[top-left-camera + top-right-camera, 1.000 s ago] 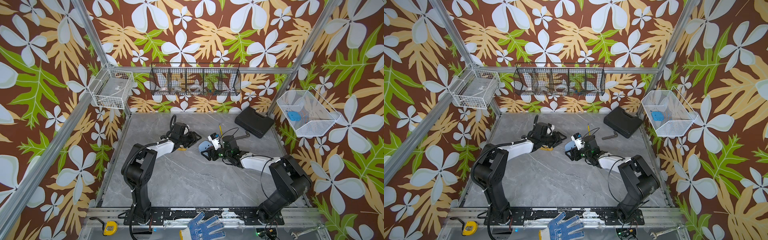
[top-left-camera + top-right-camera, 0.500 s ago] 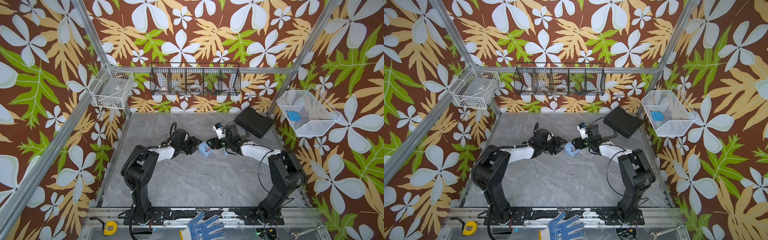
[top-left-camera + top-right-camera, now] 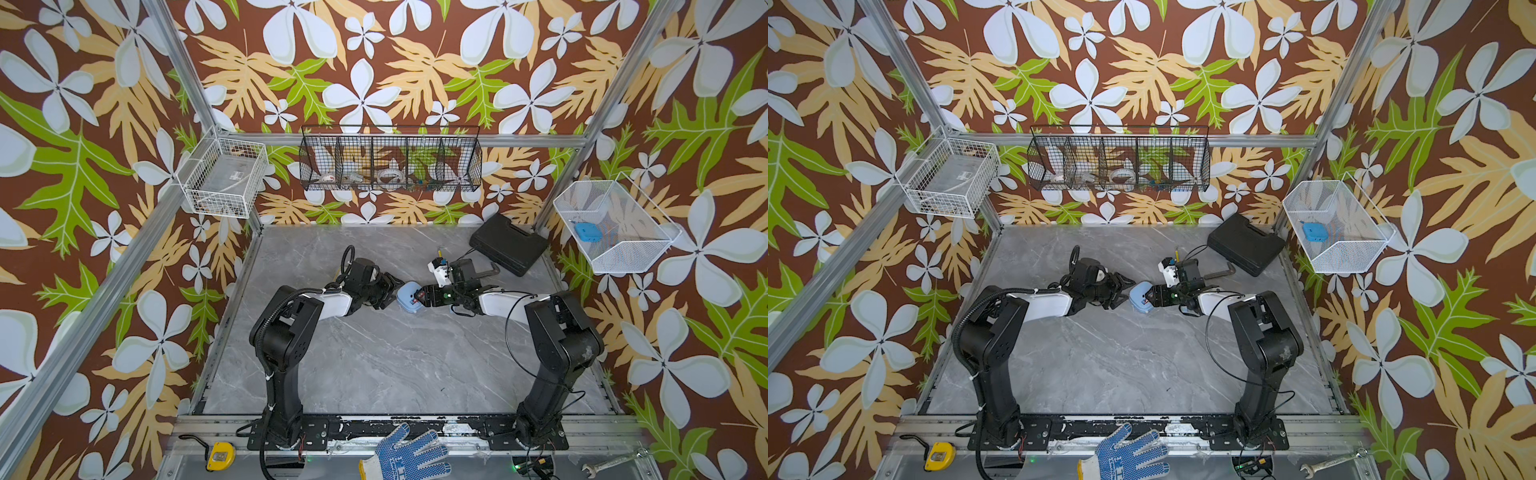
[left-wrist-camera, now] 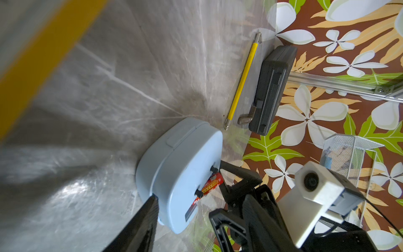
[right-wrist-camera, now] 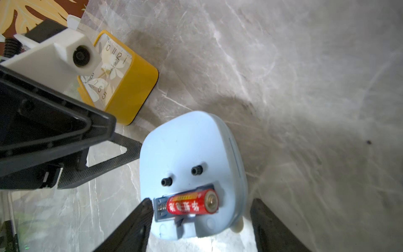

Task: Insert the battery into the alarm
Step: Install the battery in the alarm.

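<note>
Right gripper [image 5: 201, 207] has swung round behind the blue alarm [image 5: 189, 152], jaws wide either side, gripping nothing. Red battery [image 5: 192, 206] sits in its rear slot. Left gripper [image 3: 392, 293], also open and empty, has slid in opposite.

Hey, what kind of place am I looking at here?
Probably a robot test cell, not a home: two arms bolted to a base rail, an aluminium frame with wallpaper panels, and wire baskets hung on it.
</note>
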`<state>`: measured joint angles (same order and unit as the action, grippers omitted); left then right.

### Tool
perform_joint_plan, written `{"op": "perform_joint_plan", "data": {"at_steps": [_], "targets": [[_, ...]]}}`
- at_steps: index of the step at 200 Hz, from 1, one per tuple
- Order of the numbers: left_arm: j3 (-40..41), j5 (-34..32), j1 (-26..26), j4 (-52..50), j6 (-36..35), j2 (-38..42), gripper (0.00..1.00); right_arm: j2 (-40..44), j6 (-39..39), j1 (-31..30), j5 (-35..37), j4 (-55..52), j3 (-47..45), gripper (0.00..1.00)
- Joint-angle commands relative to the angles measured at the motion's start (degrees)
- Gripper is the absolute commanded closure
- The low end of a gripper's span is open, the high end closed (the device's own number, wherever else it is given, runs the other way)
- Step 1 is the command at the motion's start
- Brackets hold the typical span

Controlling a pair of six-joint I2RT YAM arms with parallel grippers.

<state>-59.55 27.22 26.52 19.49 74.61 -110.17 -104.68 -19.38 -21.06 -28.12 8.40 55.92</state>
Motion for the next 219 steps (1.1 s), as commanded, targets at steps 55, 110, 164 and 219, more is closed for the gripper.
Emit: {"op": "perform_joint_plan", "data": {"at_steps": [55,110,164,219], "targets": [[-4.17,0.56,0.02,-2.05,-4.01,-1.81,0.37,2.89,-5.02,-0.24,-5.25,5.62,-5.3,0.31],[-6.79,-2.0,0.02,-11.56,-12.84,-0.77,0.39,8.63,-0.15,-0.98,7.28,-4.69,-1.77,0.32],[-7.19,-1.85,0.02,-12.28,-13.2,-1.43,0.41,4.37,5.11,-6.2,18.52,-14.9,6.98,0.54],[-7.17,-1.57,0.11,-12.28,-12.91,-2.55,0.42,3.67,4.7,-6.97,21.47,-15.98,8.33,0.62]]}}
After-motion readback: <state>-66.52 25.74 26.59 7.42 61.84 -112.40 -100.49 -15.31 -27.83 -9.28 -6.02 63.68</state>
